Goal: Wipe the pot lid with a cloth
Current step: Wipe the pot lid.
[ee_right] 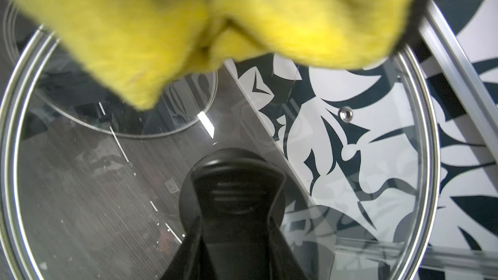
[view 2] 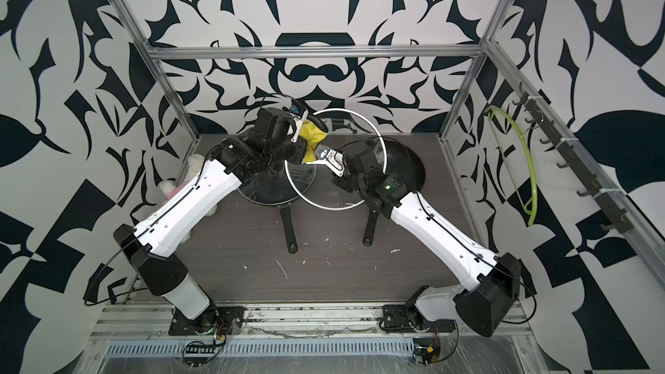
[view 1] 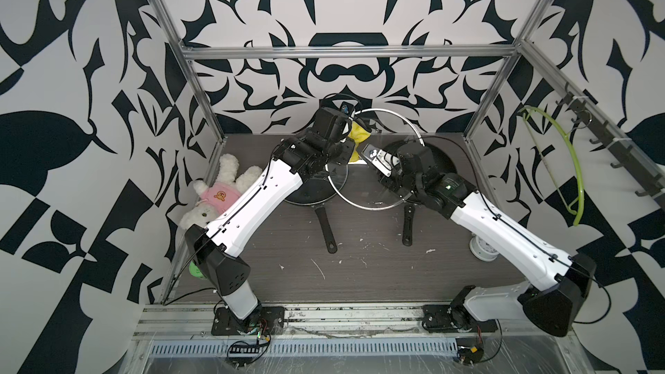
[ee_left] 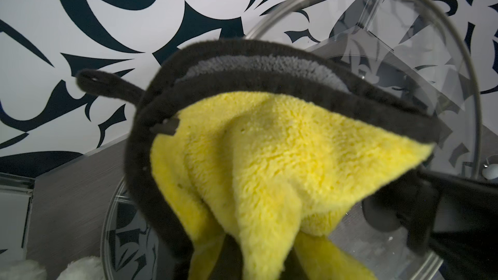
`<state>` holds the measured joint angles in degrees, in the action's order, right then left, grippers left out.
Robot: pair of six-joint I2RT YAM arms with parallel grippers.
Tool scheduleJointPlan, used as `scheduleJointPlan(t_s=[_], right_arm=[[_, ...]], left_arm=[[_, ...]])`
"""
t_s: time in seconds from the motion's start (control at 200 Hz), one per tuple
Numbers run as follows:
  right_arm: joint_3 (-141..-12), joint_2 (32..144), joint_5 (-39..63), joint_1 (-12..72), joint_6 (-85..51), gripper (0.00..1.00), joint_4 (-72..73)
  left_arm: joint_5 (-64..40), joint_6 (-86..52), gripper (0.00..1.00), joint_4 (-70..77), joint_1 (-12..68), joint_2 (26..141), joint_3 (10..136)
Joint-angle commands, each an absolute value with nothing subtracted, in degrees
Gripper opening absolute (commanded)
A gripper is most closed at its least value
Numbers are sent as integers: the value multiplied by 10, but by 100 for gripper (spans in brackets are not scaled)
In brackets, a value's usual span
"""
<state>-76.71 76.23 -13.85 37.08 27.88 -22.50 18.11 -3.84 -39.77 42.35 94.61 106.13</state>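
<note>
Your right gripper is closed narrow around the black knob of the pot lid. So it holds this big glass lid up above the table, tilted, and in both top views its steel rim overlaps both pans.

Your left gripper is closed fully on the cloth. The yellow cloth hangs bunched from its jaws at the far left edge of the lid, on the same side of the glass as the knob.

In the left wrist view the cloth fills the middle. You see its black border, a grey patch and the black loop sticking out to one side, and the rim of the lid curves behind it. Whether the cloth really touches the glass, I cannot tell.

Under the big lid, the left pan carries a smaller glass lid, and the right pan stands beside it. Both handles point toward the arm bases. A white plush toy in a pink shirt lies at the left wall, partly behind your left arm.
</note>
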Motion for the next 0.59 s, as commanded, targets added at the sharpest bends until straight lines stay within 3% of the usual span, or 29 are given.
scheduleJointPlan(t_s=[0.0, 0.59], right_arm=[[-837, 730, -162, 358, 135, 0, -92], [-878, 758, -144, 323, -23, 0, -24]], left_arm=[[197, -63, 0, -366, 433, 919, 1033], [178, -195, 0, -392, 549, 945, 1002]])
